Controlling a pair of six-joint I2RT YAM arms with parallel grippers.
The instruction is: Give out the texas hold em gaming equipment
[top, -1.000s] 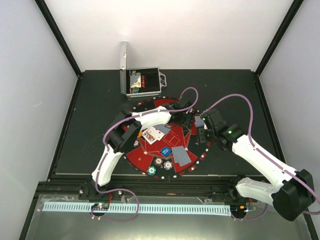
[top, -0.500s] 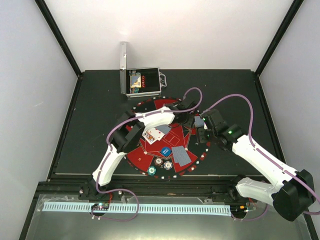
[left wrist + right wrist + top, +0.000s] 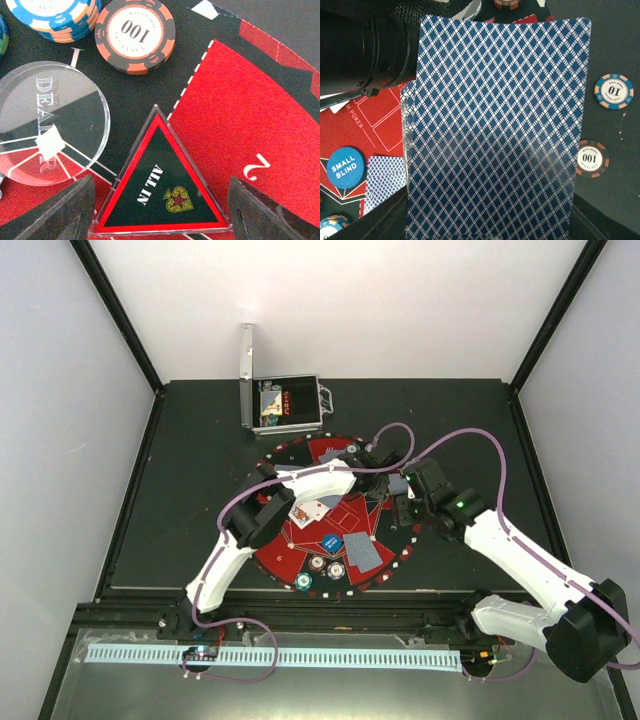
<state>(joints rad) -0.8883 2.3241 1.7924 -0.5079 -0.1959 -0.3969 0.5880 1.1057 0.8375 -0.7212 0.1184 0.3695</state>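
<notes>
Right gripper point(image 3: 490, 226) jaws pinch thin, bendy card point(image 3: 495, 115) edge; left gripper point(image 3: 162, 212) jaws hold slick ALL IN triangle point(image 3: 160, 187).

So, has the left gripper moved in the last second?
Yes. Judged against the silver case, the left gripper has shifted rightward across the mat.

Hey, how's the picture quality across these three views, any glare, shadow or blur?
Top view: evenly lit, though chips are too small to read. Left wrist: print on the triangle marker is sharp, the clear disc doubles its lettering. Right wrist: a soft shadow band crosses the card; numbered chips behind are readable.
</notes>
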